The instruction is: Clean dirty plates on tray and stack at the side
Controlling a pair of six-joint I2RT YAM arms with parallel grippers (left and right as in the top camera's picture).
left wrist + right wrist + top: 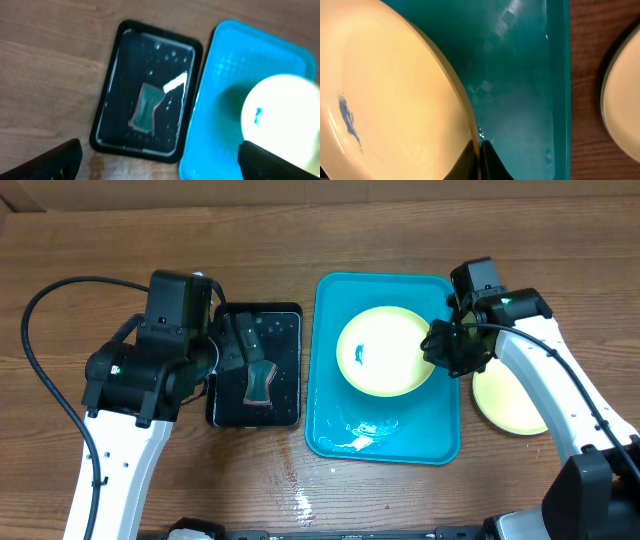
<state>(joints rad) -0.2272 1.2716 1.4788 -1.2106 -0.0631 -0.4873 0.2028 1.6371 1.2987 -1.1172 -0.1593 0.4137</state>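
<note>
A plate [385, 352] with a small blue smudge is held above the turquoise tray [330, 430]. My right gripper [440, 345] is shut on its right rim. In the right wrist view the fingers [480, 150] pinch the rim of this plate [395, 100], which is tilted above the tray floor [520, 75]. Another plate [510, 405] lies on the table to the right of the tray; it also shows in the right wrist view [625, 100]. I cannot tell whether a third plate lies under it. My left gripper [160, 156] is open and empty above the black tray.
A smaller black tray [285, 330] left of the turquoise one holds water and a green-brown sponge [258, 383]. The sponge [145, 106] also shows in the left wrist view. Water drops lie in the turquoise tray's front part [365, 430] and on the table before it.
</note>
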